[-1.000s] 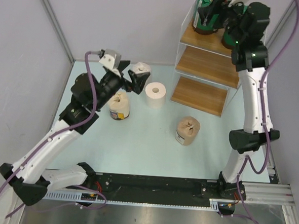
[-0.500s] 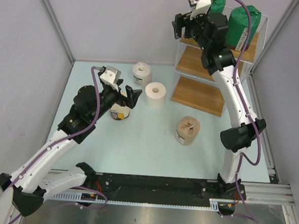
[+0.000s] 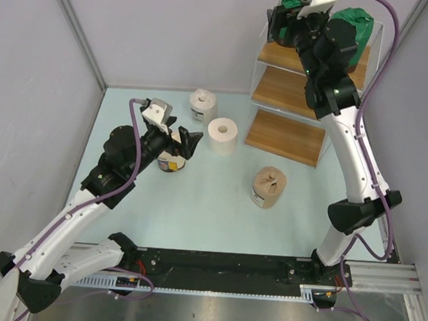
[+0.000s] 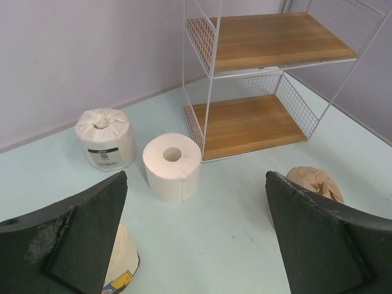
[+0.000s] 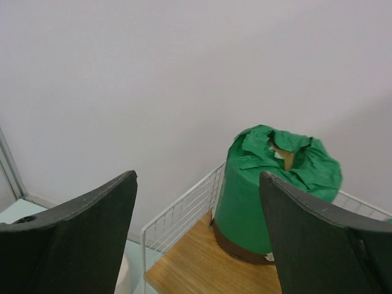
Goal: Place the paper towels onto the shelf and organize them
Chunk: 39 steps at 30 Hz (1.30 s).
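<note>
The cream roll (image 3: pixel 172 161) is half hidden under the left gripper (image 3: pixel 180 140), whose fingers are spread wide with nothing between them. In the left wrist view those fingers cut off both it and the tan roll (image 3: pixel 269 187). The right gripper (image 3: pixel 282 23), also spread and empty, masks part of one green roll (image 5: pixel 269 190) on the top board of the shelf (image 3: pixel 288 136). The other green roll (image 3: pixel 352 34) stands on the same board. The labelled white roll (image 3: pixel 202 104) and the bare white roll (image 3: pixel 222 135) stand on the table (image 3: pixel 211 211) near the shelf. Every roll stands on end with its axis vertical, and the bare one's core hole faces up.
</note>
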Each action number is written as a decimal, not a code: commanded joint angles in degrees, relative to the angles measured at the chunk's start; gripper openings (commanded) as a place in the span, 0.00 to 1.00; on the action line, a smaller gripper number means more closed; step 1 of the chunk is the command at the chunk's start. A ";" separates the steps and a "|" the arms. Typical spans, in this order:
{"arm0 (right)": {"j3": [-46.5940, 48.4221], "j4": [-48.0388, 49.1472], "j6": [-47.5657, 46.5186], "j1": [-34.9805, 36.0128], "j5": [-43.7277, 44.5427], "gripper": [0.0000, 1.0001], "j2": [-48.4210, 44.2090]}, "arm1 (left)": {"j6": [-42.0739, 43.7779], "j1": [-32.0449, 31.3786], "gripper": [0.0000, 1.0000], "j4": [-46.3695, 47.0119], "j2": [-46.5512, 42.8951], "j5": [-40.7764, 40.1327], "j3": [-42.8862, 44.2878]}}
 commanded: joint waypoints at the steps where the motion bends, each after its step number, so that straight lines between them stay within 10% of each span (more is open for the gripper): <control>1: -2.29 4.38 1.42 0.63 5.97 0.85 -6.74 | -0.49 0.45 1.00 0.18 -2.09 1.13 -0.56; 13: -10.38 7.02 3.97 -0.52 18.12 0.85 -18.52 | -3.39 0.45 1.00 -2.20 -6.39 1.92 -2.41; 39: 15.81 8.95 9.42 -12.65 1.07 0.84 8.64 | -2.60 0.36 1.00 -1.24 -8.15 2.10 -6.63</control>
